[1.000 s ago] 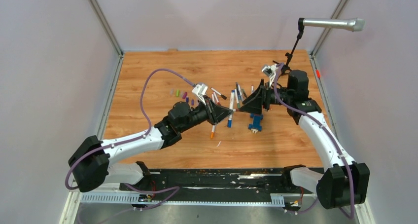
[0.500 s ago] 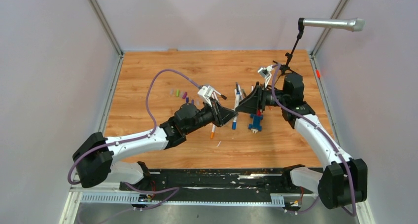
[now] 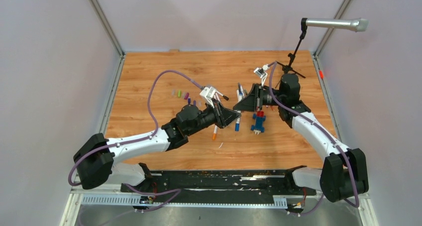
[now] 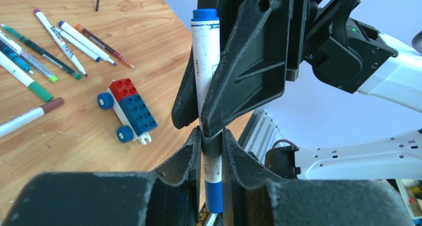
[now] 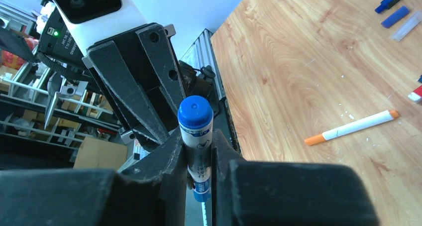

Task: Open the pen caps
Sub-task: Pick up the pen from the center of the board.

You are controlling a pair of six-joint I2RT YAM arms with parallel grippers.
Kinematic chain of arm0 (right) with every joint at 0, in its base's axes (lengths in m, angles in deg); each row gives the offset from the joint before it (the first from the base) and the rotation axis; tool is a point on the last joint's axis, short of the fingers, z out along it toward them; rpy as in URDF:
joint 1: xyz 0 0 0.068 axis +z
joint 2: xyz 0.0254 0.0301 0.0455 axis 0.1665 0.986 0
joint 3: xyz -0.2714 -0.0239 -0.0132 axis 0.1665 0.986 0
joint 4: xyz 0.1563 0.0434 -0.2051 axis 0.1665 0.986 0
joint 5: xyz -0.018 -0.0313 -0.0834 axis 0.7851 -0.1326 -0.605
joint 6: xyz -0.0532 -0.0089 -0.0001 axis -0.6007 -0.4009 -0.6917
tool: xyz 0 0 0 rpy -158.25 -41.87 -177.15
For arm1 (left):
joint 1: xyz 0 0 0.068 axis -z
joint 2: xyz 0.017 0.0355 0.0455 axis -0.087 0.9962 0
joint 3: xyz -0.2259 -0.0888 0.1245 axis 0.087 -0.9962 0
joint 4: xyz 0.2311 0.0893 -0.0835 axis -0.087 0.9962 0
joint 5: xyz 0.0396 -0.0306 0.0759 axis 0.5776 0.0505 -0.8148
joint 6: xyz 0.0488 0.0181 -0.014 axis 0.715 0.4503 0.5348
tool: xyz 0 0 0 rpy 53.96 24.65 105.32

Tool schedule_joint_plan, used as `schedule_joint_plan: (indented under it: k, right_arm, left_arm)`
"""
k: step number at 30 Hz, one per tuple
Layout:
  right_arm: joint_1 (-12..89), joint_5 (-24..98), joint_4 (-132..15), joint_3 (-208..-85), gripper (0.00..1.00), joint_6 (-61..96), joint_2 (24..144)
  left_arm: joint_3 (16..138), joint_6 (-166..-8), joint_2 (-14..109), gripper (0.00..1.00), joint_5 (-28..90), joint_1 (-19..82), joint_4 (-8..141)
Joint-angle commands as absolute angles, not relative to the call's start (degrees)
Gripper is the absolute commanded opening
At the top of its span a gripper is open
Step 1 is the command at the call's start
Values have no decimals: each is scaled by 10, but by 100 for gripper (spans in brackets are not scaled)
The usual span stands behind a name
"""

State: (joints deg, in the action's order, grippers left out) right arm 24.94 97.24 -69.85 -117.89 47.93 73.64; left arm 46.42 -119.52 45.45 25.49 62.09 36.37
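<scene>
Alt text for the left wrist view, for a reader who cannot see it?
A white pen with blue ends stands upright, gripped low by the left end effector and just above by the right end effector. Behind them, on the wooden table, lie loose pens and a blue-and-red brick toy car.

a robotics lab test cell: a wood-grain table boxed in by plain white panels on aluminium posts, with cluttered equipment shelves and a cardboard box beyond.
</scene>
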Motion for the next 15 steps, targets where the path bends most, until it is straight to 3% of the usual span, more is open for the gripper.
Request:
schedule_joint_plan:
  k: [1,5,10,15]
  right_arm:
    - [256,983,-733,-1184,2,493,739]
    - [255,987,-711,-1188,0,462,722]
    - [251,1000,-700,-1191,0,442,714]
    - [235,1037,-703,-1191,0,418,712]
  left_arm:
    - [474,-1198,451,11,250,626,339]
    - [488,-1204,447,39,261,626,374]
    - [464,-1187,400,96,267,626,405]
    - [405,-1148,311,100,215,626,399]
